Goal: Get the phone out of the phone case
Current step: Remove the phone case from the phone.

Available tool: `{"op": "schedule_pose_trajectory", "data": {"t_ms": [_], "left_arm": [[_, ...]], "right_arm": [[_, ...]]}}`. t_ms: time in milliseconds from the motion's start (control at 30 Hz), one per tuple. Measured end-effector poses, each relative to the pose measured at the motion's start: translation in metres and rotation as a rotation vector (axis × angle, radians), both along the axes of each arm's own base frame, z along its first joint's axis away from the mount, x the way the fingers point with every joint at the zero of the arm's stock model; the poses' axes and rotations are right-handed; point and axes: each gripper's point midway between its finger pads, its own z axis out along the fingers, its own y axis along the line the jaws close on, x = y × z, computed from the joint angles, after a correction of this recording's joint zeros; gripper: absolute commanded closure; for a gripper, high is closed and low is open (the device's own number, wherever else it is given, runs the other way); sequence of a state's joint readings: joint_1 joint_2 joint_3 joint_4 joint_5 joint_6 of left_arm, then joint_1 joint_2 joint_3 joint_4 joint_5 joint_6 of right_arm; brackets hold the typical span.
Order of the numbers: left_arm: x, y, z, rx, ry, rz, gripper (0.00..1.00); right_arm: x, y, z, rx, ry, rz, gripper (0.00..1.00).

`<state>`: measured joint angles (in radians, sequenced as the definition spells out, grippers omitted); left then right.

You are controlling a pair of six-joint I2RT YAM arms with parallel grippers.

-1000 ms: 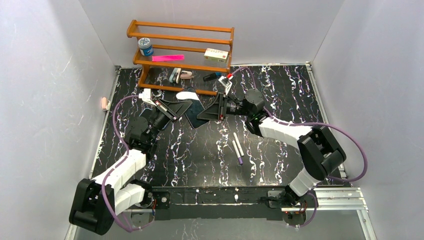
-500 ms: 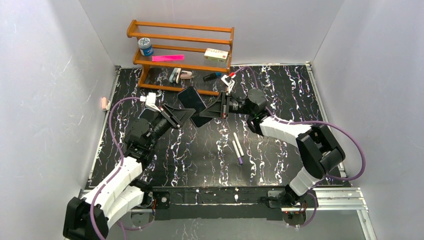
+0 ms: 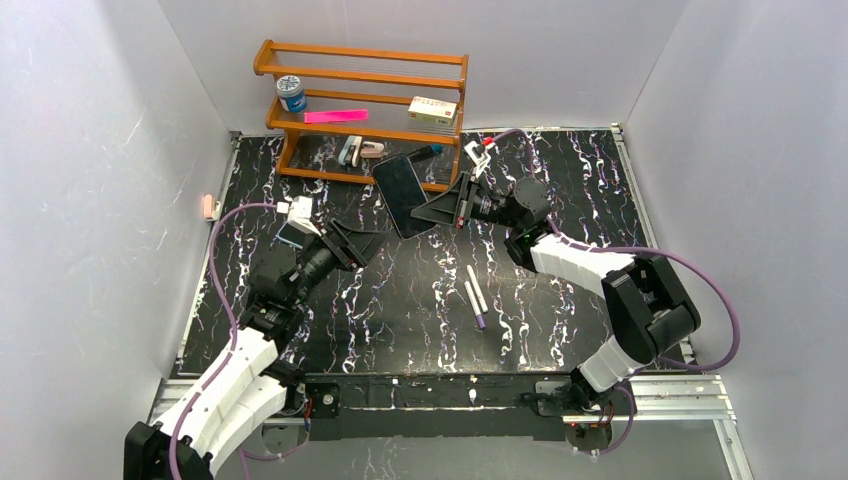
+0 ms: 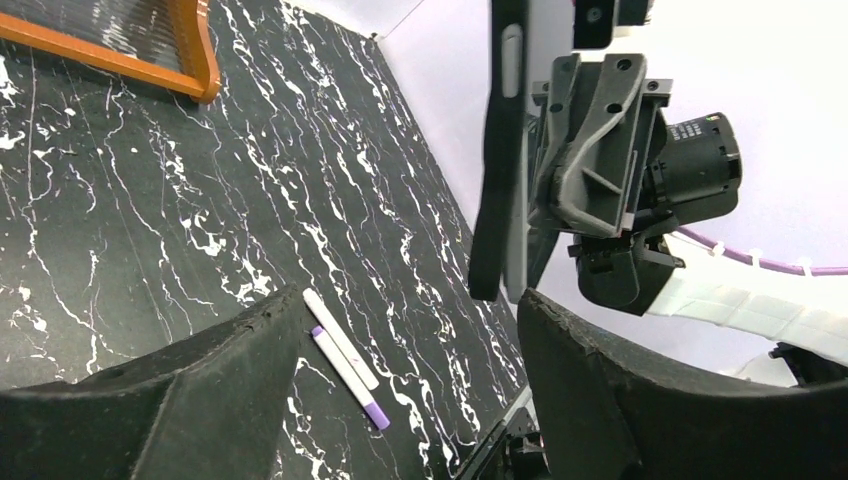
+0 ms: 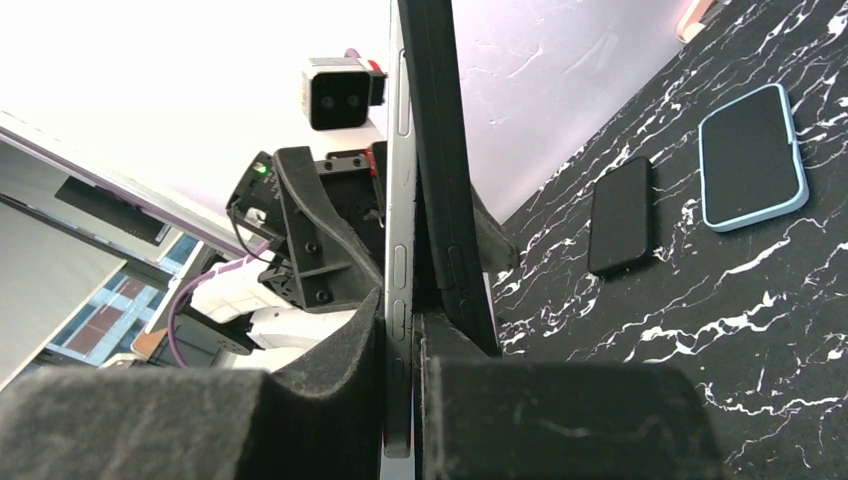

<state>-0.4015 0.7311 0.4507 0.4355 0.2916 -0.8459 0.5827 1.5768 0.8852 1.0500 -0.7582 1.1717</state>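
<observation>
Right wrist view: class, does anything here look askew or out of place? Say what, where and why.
Yes. The phone case sits askew on the phone clamped in the right gripper. Edge-on, the case lies against the phone at the far end but splays away near the fingers, so it looks partly peeled off.

**Where things sit on my table**

The rack [image 3: 365, 53] stands at the far left of the table [image 3: 560, 190], against the back wall. It carries a jar [image 3: 291, 94] at its left end and a box [image 3: 432, 108] at its right. Just in front of it, my right pincer [image 3: 418, 214] holds the phone [image 3: 398, 190] up off the table. My left pincer [image 3: 368, 247] is to the phone's left, nearer me and apart from it. Two pens [image 3: 474, 294] lie side by side near the middle. Two spare phones [image 5: 620, 214] lie side by side by my left arm.
</observation>
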Motion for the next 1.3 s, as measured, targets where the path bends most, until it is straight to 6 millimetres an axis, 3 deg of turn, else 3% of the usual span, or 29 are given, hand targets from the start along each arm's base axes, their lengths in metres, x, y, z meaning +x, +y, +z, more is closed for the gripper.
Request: {"op": "schedule_pose_trajectory", "data": {"t_ms": [333, 800, 1167, 1300], "left_arm": [[0.000, -0.012, -0.014, 0.003, 0.036, -0.066, 0.23], [0.000, -0.028, -0.016, -0.021, 0.044, -0.126, 0.25], [0.011, -0.035, -0.011, -0.062, 0.045, -0.128, 0.37], [0.017, -0.040, -0.004, -0.083, 0.035, -0.133, 0.49]], "right_arm": [[-0.004, -0.003, 0.010, 0.014, -0.018, 0.000, 0.99], [-0.005, -0.003, 0.010, 0.015, -0.019, 0.002, 0.99], [-0.012, -0.001, 0.012, 0.016, -0.020, 0.024, 0.99], [-0.016, -0.002, 0.008, 0.011, -0.006, 0.037, 0.99]]}}
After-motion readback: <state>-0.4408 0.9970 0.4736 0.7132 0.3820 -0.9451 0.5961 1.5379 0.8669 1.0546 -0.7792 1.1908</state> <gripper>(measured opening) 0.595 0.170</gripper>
